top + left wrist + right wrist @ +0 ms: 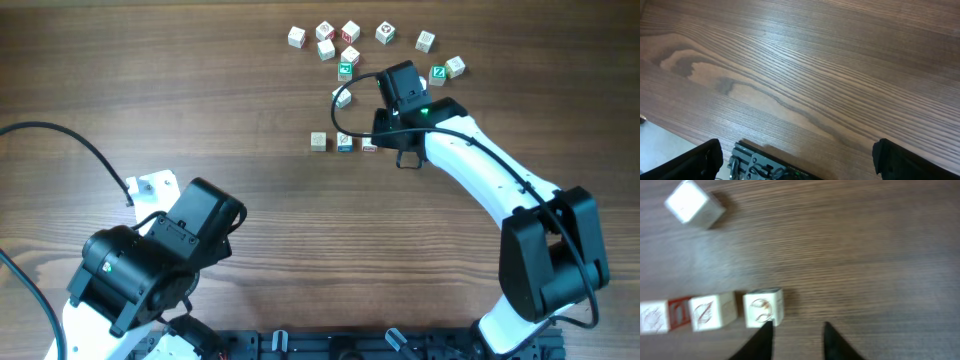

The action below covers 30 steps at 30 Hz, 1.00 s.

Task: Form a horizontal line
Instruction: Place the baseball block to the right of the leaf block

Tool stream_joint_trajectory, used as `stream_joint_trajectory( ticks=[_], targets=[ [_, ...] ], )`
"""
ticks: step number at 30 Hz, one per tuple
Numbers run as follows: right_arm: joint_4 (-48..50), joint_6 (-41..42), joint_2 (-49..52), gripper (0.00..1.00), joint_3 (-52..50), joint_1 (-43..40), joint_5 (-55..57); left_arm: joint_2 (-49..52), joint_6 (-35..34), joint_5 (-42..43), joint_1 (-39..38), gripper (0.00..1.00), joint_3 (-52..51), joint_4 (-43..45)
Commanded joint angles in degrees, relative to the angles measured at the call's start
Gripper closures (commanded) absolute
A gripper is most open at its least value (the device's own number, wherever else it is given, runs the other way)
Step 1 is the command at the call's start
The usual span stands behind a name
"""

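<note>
Table (200, 100): brown wood grain, bearing all items below.

Row of three cubes (344, 142): small pale wooden blocks set side by side in a straight left-to-right line, just below the scattered group and near the table's middle. In the overhead view the left block looks nearly plain, the middle one shows blue, and the right one shows red and is partly covered by the right arm's end. In the right wrist view the row (712, 311) lies along the lower left, each block just beside the next. Whether they touch cannot be told.

Scattered cubes (349, 55): about ten more blocks spread loosely along the far edge, above the row. Two carry green prints (438, 73), others red marks. One plain-looking block (692, 204) sits apart from the row, at the upper left of the right wrist view.

Right gripper (796, 327): low over the table at the row's right end. The fingers are spread, with bare wood between them and nothing held. One fingertip (765, 330) is at the bottom corner of the end block (763, 308); contact cannot be told.

Right arm (470, 170): white with black joints, reaching from the near right side up to the row.

Left gripper (797, 145): fingers wide apart at the bottom corners of the left wrist view, over bare wood, holding nothing.

Left arm (150, 260): folded at the near left, well apart from every block.

Black cable (60, 135): curves across the left of the table.
</note>
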Motion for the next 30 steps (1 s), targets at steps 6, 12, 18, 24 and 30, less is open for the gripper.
stream_joint_trajectory(
  ticks=[6, 12, 18, 24, 30],
  targets=[
    [3.3, 25.3, 9.0, 0.95, -4.3, 0.0, 4.6, 0.0, -0.5, -1.0, 0.3, 0.00, -0.2, 0.0],
    [4.7, 22.2, 9.9, 0.96, -4.3, 0.0, 2.4, 0.0, -0.5, -1.0, 0.3, 0.00, -0.2, 0.0],
    [10.4, 7.5, 9.9, 0.96, -4.3, 0.0, -3.8, 0.0, -0.5, -1.0, 0.3, 0.00, -0.2, 0.0],
    [11.9, 0.1, 9.9, 0.95, -4.3, 0.0, -10.7, 0.0, -0.5, -1.0, 0.3, 0.00, -0.2, 0.0],
    [11.7, -2.7, 9.9, 0.95, -4.3, -0.2, -9.5, 0.0, -0.5, -1.0, 0.3, 0.00, -0.2, 0.0]
  ],
)
